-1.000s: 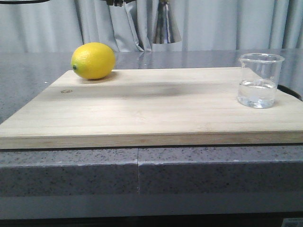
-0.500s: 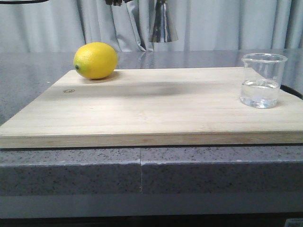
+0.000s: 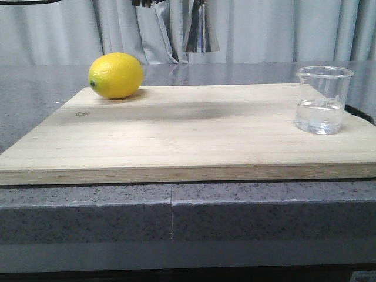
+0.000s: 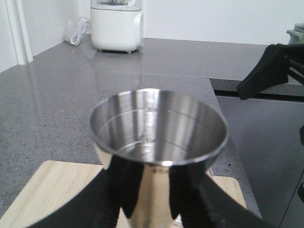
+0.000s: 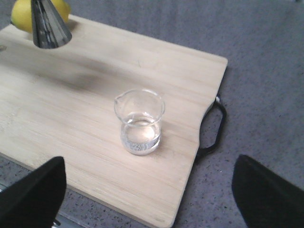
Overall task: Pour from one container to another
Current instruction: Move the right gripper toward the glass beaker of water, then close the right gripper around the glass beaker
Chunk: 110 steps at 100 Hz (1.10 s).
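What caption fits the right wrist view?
Open right gripper above a glass beaker of clear liquid standing on the wooden board, steel jigger and lemon beyond.

Jigger (image 3: 201,29) shifted little since earlier.

Left gripper (image 4: 156,199) raised well above the board (image 3: 188,135), fingers (image 4: 118,190) clamped around the steel jigger (image 4: 159,137), held upright. Right gripper (image 5: 149,190) hovering over the board's right edge, fingers (image 5: 33,190) spread wide apart, holding nothing.
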Available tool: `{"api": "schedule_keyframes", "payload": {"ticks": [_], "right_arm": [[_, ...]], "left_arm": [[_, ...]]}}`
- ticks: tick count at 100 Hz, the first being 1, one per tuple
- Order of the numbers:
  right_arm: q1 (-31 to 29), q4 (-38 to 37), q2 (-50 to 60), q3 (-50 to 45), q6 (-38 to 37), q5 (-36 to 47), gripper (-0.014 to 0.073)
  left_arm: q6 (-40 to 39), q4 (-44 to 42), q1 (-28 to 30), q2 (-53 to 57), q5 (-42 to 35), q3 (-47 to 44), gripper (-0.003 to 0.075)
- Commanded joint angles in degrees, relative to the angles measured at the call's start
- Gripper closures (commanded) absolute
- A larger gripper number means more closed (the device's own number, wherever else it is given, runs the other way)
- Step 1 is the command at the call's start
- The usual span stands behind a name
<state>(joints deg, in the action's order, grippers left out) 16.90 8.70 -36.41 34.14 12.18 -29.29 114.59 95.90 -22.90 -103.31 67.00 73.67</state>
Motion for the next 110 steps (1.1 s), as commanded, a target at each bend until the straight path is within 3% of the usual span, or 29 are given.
{"api": "schedule_keyframes", "payload": {"ticks": [1,27,46,89,110], "right_arm": [[0.1,2.4,-3.9,2.6,0.5,4.9,-0.0048],[0.5,6.1,-9.6,3.2,0.5,9.8,-0.0048],[5.5,4.1,-12.9,2.2,0.6,16.3,-0.0047],[8.9,3.7,-14.5,-15.2,-0.6,54.9,-0.0047],[11.9,2.9,-19.4,-17.8,-0.6,62.0,-0.0047]], "left_arm": [[-0.4,4.8,-0.5,3.0,5.7,1.3,0.0483],[-0.4,4.8,-0.5,3.0,5.7,1.3,0.0483],[-0.4,4.8,-0.5,3.0,5.7,1.3,0.0483],[-0.4,4.8,-0.5,3.0,5.7,1.3,0.0483],[-0.4,4.8,-0.5,3.0,5.7,1.3,0.0483]]}}
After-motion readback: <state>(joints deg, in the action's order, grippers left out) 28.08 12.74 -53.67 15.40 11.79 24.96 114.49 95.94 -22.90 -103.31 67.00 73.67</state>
